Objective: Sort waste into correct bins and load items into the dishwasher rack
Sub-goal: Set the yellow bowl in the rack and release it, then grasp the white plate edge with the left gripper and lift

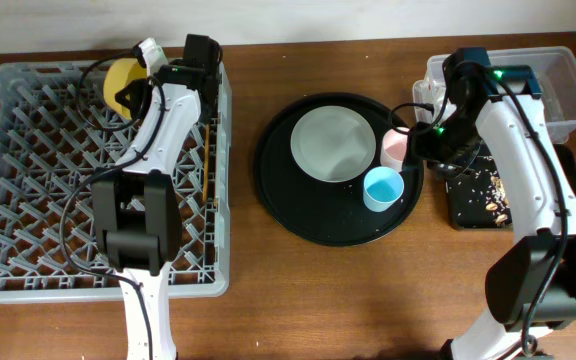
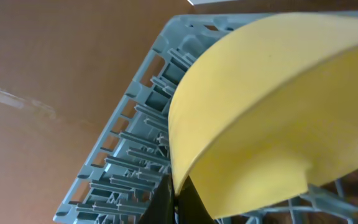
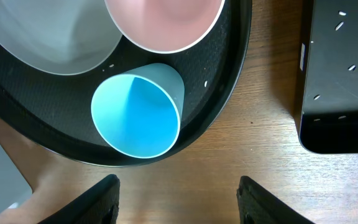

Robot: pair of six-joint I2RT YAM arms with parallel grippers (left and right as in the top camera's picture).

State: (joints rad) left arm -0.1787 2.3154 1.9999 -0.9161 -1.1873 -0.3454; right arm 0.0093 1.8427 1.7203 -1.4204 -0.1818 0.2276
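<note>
Filling the left wrist view, a small yellow bowl [image 2: 278, 112] is tipped on edge, its rim pinched between the dark fingers of the left gripper [image 2: 178, 200]. Just under it is the far corner of the large square grey plastic rack [image 2: 129, 143]. From above, the bowl sits over the rack's far right part, and thin brown chopsticks [image 1: 208, 160] lie along the right side of the rack.

Over on the right, the right gripper [image 3: 179, 196] hangs with its fingers spread wide and nothing between them, above bare wooden table [image 3: 260, 143] just off the edge of the large round black tray [image 3: 232, 93]. On that tray stand a light blue cup [image 3: 138, 112], a pink cup [image 3: 166, 18] beside it, and a pale grey round plate [image 3: 48, 37]. Right of the round tray lies a shallow flat black rectangular tray [image 3: 340, 93] speckled with tan crumbs [image 1: 488, 185]. A clear plastic rectangular tub [image 1: 568, 90] sits at the far right.
</note>
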